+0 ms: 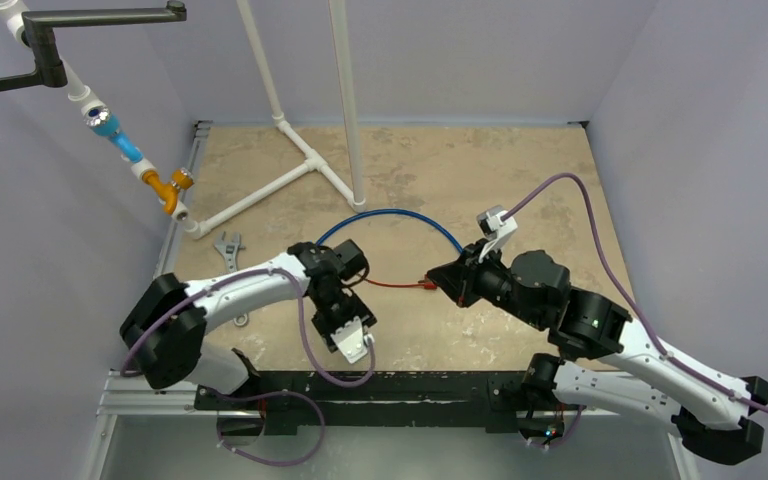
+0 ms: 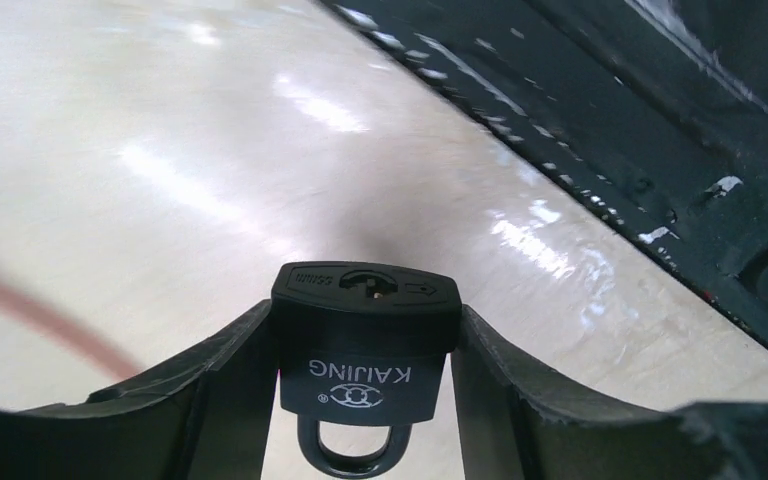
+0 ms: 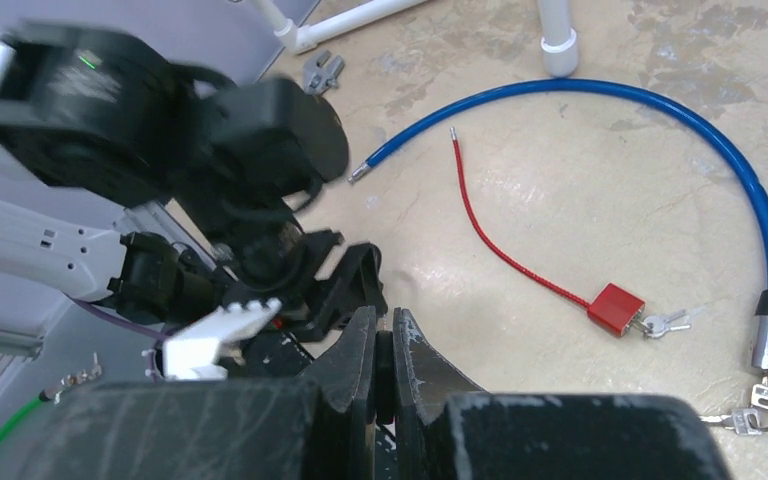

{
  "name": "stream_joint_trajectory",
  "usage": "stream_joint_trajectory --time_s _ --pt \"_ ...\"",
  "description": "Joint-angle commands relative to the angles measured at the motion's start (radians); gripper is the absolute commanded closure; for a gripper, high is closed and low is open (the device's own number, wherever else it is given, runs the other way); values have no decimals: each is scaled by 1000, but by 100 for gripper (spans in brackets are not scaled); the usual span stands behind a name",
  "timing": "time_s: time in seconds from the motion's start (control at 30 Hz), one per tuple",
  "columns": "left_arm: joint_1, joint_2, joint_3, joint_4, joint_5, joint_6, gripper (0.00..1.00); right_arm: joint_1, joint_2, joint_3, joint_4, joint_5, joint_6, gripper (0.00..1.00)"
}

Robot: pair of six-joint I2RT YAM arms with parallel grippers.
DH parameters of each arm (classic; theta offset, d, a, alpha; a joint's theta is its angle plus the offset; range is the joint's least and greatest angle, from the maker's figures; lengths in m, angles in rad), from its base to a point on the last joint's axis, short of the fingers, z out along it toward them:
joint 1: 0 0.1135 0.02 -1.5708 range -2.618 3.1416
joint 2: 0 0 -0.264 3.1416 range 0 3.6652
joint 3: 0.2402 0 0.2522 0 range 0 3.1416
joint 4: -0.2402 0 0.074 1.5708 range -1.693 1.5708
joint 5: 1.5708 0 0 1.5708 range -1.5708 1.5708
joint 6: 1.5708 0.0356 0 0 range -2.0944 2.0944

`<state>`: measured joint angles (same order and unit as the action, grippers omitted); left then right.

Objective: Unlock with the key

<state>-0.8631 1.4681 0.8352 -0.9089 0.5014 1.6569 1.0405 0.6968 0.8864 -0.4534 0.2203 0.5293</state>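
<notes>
Now, the left hand [image 2: 363, 322] pinches a black padlock [image 2: 360, 385] by its sides over the worktop [image 2: 160, 150], "KAIJING" reading upside down and the keyhole facing out. The right hand [image 3: 385, 345] is pressed together; whether it nips anything, can't tell. Small keys [image 3: 666, 322] lie at a red lock [image 3: 615, 308] on the worktop.

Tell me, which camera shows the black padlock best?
Left wrist: the padlock sits close up between the fingers, keyhole facing the camera. In the top view the left arm covers it; in the right wrist view I cannot make it out.
</notes>
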Motion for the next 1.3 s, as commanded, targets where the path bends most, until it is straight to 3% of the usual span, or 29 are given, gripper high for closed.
stream_joint_trajectory --time_s 0.0,0.13,0.27,0.43,0.6,0.7,0.77,0.87,0.97,1.27 --pt "44 -209 307 -299 238 -107 100 -3 -35 23 113 13 -51 100" --pt "44 -301 494 -566 374 -80 100 -4 -71 -4 200 1 -94 100" --pt "42 -312 618 -709 470 -127 100 -4 -114 -35 269 -38 -124 100" --pt "42 -364 642 -698 521 -158 100 -3 -141 -41 311 -85 -146 100" --pt "42 -360 658 -772 519 -83 100 -3 -147 -56 355 -157 -160 100" --pt "52 -337 657 -750 550 -242 100 -4 -123 -61 368 -179 -163 100" --pt "86 -256 664 -872 594 -267 100 -3 -100 -49 354 -170 -167 100" --pt "128 -143 623 -885 593 -484 100 -3 -93 -41 350 -178 -170 100" --pt "140 -98 583 -886 573 -452 100 -3 -107 -52 353 -187 -163 100" --pt "70 -1 547 -884 693 -546 100 -3 -176 -74 309 -182 -135 100"
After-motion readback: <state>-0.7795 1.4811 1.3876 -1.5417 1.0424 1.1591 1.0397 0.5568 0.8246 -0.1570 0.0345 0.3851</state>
